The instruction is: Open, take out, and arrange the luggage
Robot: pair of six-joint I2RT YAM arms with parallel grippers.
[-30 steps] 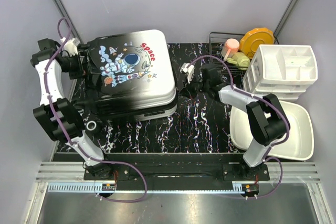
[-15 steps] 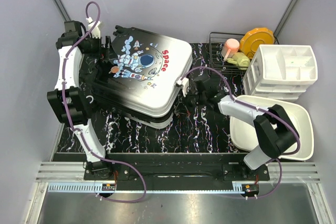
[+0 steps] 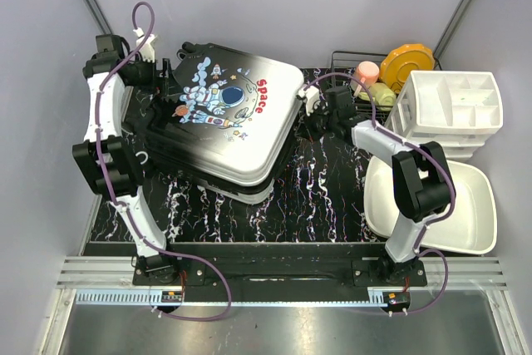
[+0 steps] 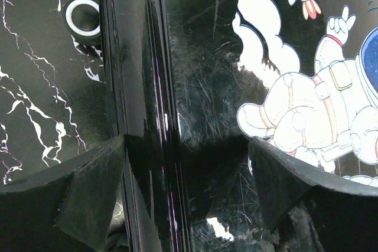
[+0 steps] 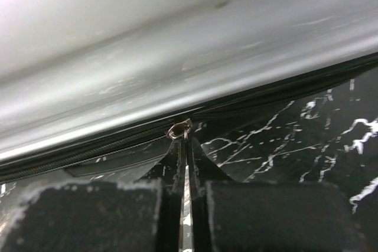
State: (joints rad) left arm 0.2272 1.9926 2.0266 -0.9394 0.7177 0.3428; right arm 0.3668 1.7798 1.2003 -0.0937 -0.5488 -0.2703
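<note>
The luggage point(image 3: 233, 114) lies on the black marble mat with its astronaut lid closed on the black lower shell. My left gripper point(image 3: 166, 72) is at the lid's far left edge. In the left wrist view point(image 4: 186, 141) it is open, with the glossy black lid edge point(image 4: 159, 116) running between the spread fingers. My right gripper point(image 3: 309, 110) is at the suitcase's right side. In the right wrist view point(image 5: 184, 140) it is shut on the zipper pull point(image 5: 179, 129) below the grey shell.
A white drawer organiser point(image 3: 453, 110) stands at the right. A white basin point(image 3: 465, 214) sits in front of it. A wire rack point(image 3: 341, 60) behind holds an orange plate point(image 3: 407, 62), a pink cup point(image 3: 364, 74) and a green item point(image 3: 378, 93).
The left arm swung to the far side and the closed suitcase turned clockwise. The right gripper moved along the suitcase's right edge toward the far corner.
</note>
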